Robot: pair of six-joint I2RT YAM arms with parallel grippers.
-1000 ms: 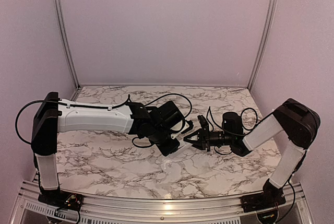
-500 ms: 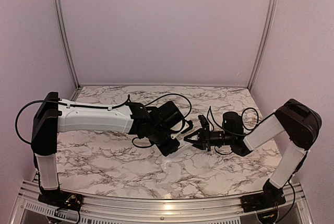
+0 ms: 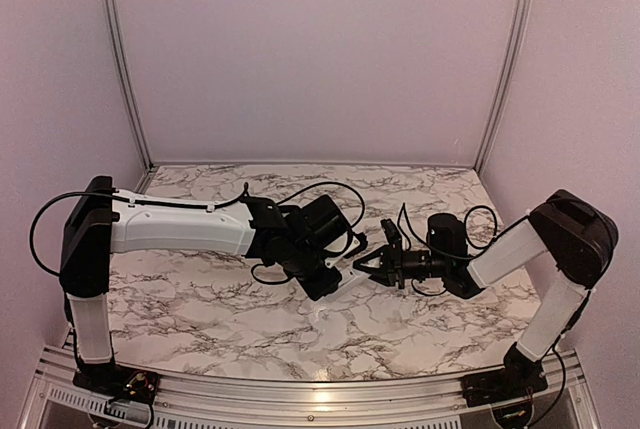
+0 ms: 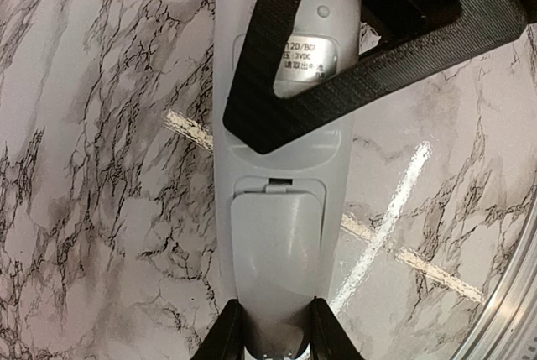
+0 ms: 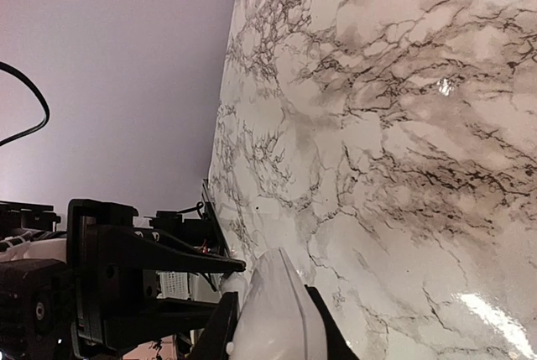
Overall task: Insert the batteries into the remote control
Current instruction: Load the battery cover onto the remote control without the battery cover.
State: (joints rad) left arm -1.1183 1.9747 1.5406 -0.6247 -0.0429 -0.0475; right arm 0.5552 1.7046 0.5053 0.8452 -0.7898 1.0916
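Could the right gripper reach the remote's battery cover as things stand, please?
Probably yes: the cover sits closed on the remote close to the right gripper, but that gripper grips the remote and must let go first.

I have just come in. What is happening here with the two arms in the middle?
Both arms meet above the middle of the marble table and hold the remote control between them. The left hand grips one end and the right hand grips the other. The back of the remote faces the left wrist camera, and its battery cover looks closed. No batteries show in any view, so I cannot tell how far the loading is.
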